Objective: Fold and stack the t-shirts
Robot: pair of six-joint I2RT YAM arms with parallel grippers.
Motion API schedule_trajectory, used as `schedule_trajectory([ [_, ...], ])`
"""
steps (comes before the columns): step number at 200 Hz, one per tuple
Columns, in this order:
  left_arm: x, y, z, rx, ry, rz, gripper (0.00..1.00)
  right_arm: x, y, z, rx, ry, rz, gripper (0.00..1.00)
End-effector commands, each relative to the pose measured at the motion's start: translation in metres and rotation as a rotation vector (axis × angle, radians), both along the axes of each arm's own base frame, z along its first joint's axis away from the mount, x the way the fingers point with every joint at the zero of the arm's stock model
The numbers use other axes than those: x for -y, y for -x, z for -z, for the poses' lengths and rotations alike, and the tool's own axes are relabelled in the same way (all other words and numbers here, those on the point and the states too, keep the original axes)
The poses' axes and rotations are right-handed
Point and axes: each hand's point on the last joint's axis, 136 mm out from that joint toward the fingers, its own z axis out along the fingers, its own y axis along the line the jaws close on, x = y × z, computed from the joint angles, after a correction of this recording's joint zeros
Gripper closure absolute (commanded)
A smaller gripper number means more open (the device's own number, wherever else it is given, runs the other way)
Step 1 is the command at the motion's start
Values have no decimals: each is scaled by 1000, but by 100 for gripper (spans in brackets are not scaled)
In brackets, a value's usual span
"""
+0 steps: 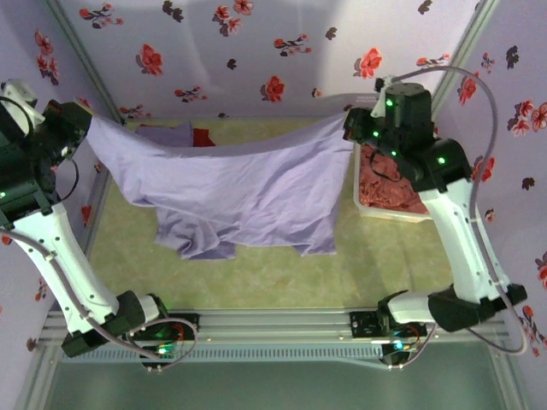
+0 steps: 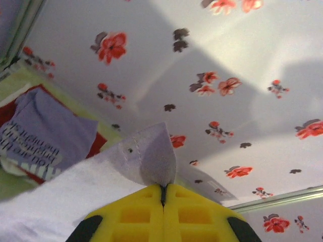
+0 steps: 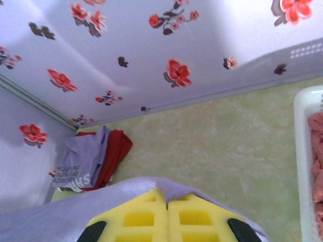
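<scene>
1. The bench [image 1: 256,273] is a pale green surface closed in on the far, left and right sides by flowered panels [image 1: 256,43]. Its middle and near part lie bare, and that is the open room for laying cloth flat.
2. The lavender shirt [image 1: 239,188] hangs spread between the two hands above the middle of the bench. Its top edge runs taut from left to right, and its lower part sags toward the near side. Whether the hem touches the bench I cannot tell. It looks light and limp, and it will likely droop and crease wherever nothing holds it. The two ends of one edge look like the sensible places to grip.
3. The white basket [image 1: 389,213] sits at the right edge of the bench, below the right arm, with salmon-red shirt cloth [image 1: 389,179] bunched inside. A low swing on that side could catch its rim.
4. A folded stack lies in the far left corner: a purple shirt with white lettering [image 3: 81,164] on top of a red shirt [image 3: 116,151]. It is soft and could easily be dragged askew by trailing cloth.
5. The left hand [image 2: 163,189] is pressed together, pinching one end of the lavender shirt's top edge, and a peak of cloth stands up from its yellow pads [image 2: 136,212]. It sits close to the left panel, with little room outward.
6. The right hand [image 3: 166,194] is pressed together on the opposite end, with cloth draped over its tips. It is near the far right corner, above the basket side.
</scene>
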Motion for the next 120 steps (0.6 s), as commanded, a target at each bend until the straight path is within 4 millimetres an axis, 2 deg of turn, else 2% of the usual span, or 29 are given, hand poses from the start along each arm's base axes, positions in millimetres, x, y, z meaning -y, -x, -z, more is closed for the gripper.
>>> schedule_trajectory([
  [1, 11, 4, -35, 98, 3, 42, 100, 22, 23, -50, 154, -35, 48, 100],
  [35, 22, 0, -89, 261, 75, 118, 100, 35, 49, -94, 286, -90, 55, 100],
  [65, 25, 2, -121, 351, 85, 141, 100, 39, 59, -125, 360, -102, 49, 100],
  [90, 24, -2, -129, 384, 88, 147, 100, 38, 65, -143, 408, -128, 34, 100],
  [120, 28, 0, -130, 409, 100, 172, 100, 30, 71, -147, 419, -175, -15, 100],
])
